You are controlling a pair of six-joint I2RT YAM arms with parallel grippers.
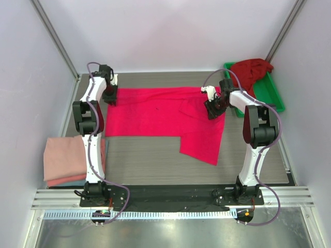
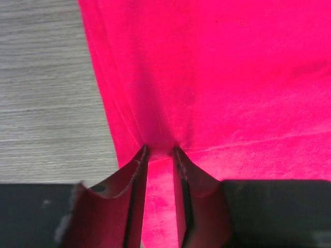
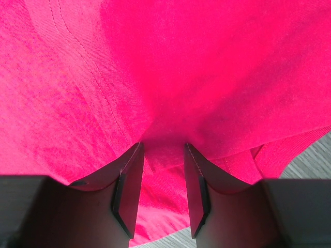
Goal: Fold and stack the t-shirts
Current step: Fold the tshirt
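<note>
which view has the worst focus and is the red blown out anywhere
top external: even soft light, all sharp, no glare; left wrist: bright red shirt oversaturated, its folds nearly washed out, left fingers dark and soft; right wrist: same heavy red, stitching readable at upper left, right fingers blurred at the edges

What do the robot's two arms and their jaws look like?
The left arm and the right arm match: white links joined by bulky black joints, both mounted on a black plate. A greyish-purple cable loops loosely along each arm. In the wrist views the jaws are dark and wedge-shaped, with thin, flat inner faces.
</note>
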